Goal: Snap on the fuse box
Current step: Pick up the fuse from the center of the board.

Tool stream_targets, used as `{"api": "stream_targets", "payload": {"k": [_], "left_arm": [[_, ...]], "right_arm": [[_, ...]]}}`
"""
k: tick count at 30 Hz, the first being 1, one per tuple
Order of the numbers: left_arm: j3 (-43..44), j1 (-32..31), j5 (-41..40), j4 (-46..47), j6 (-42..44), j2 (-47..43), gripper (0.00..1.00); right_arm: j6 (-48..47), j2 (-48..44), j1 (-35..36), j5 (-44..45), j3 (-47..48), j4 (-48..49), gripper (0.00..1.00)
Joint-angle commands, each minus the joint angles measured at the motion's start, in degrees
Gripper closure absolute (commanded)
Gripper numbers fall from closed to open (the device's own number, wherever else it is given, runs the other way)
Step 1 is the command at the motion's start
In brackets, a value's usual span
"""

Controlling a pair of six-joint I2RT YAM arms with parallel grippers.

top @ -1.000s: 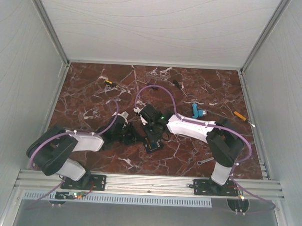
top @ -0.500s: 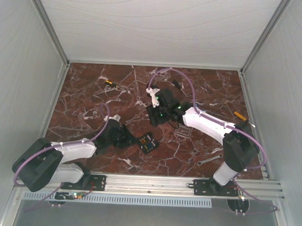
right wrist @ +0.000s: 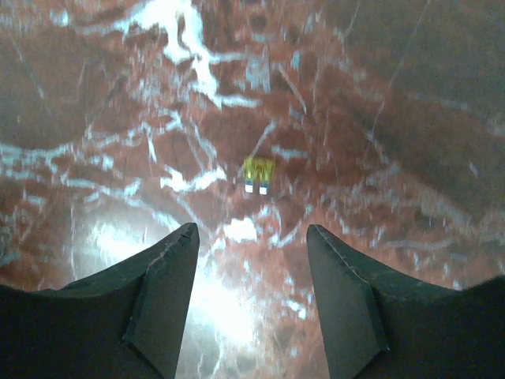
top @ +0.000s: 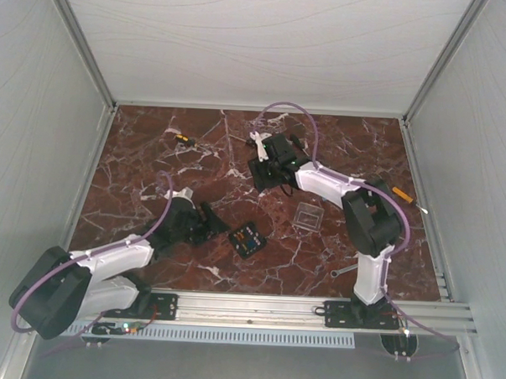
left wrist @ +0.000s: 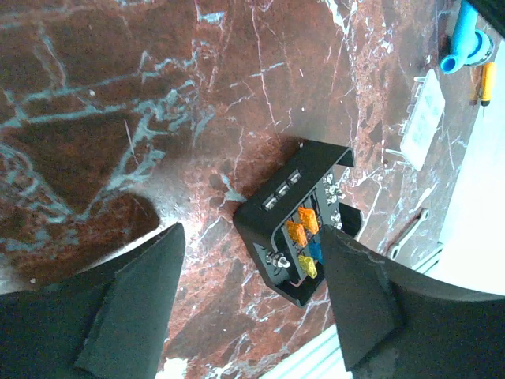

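1. A red-brown marble desk [top: 154, 152] sits between pale walls.
2. The left end effector [top: 208, 224] is released and empty, just left of the small black squarish plastic fuse box [left wrist: 296, 225].
3. The box lies uncovered near the front middle, with orange and blue fuses showing.
4. The right end effector [right wrist: 251, 229], fingers spread, hovers farther back over a small yellow fuse [right wrist: 258, 174].
5. The clear square plastic lid [top: 307, 217] lies flat to the right, apart from the box.

Diffuse, even light fills the overhead view; the white walls [top: 242, 46] are bright. The right wrist view is soft and blurred, with glare washing out the marble tabletop [right wrist: 118, 237] at lower left. The left wrist view is sharper, a dark shadow lying left, its right edge overexposed.
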Motion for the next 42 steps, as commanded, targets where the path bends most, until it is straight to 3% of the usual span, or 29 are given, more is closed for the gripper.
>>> {"api": "stream_targets", "payload": {"k": [1, 6, 14, 33, 42], "left_arm": [[0.5, 1.7, 1.5, 1.0, 2.7, -0.6, 0.26], [0.2, 2.7, 2.7, 2.2, 3.6, -0.1, 0.12], [0.2, 3.6, 4.5, 3.6, 4.1, 2.0, 0.01], [-0.1, 3.7, 4.8, 3.8, 3.8, 2.3, 0.01], [-0.2, 3.7, 5.1, 4.1, 3.6, 2.7, 0.01]], "right_arm": [[-1.5, 5.0, -0.1, 1.7, 6.4, 1.8, 0.46], [-1.9, 9.9, 0.1, 2.1, 11.3, -0.9, 0.51], [-1.7, 13.9, 0.8, 3.5, 15.5, -4.6, 0.59], [3.1, 20.7, 1.5, 7.2, 21.2, -13.1, 0.67], [6.0, 17.9, 1.6, 9.3, 16.7, -14.6, 0.72]]}}
